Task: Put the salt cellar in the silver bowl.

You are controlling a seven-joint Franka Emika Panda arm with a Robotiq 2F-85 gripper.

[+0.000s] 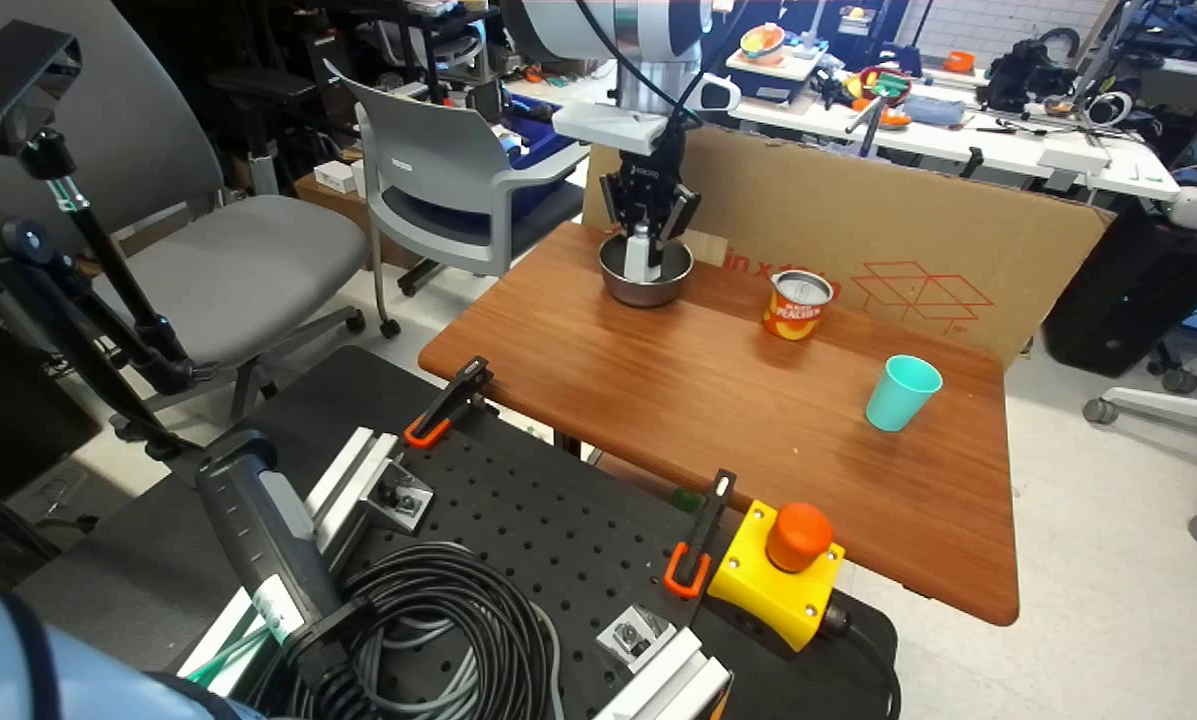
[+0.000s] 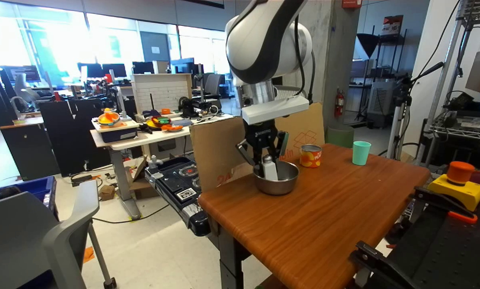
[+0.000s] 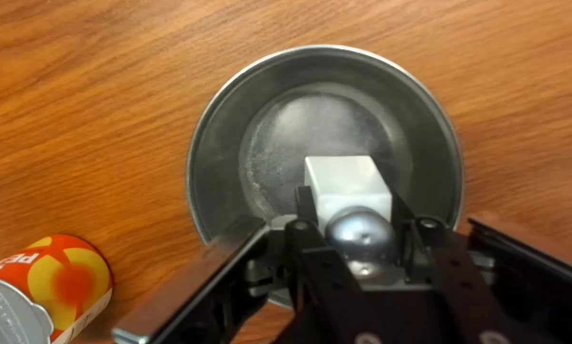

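jaws: are pointing downward and gripping the salt cellar [image 3: 350, 187] — a pad is pressing each side of its white body in the wrist view.
salt cellar: is standing close to upright, its lower end sitting inside the silver bowl [image 2: 280, 188]; whether its base is touching the floor of the bowl, I cannot tell.
silver bowl: is resting on the table [image 1: 658, 370] near a corner.
arm [image 2: 256, 52]: is hanging over the bowl in both exterior views.
peach can [image 1: 794, 310]: is standing upright near the bowl, apart from it, its red and yellow label showing.
teal cup [image 1: 902, 395]: is standing upright, well apart from the bowl — the peach can is sitting between them.
cardboard [image 1: 818, 205]: is rising along the table's edge behind the bowl and can.
yellow box [image 1: 758, 590]: is sitting on a black board [image 1: 558, 500] beside the table, its orange button facing up.
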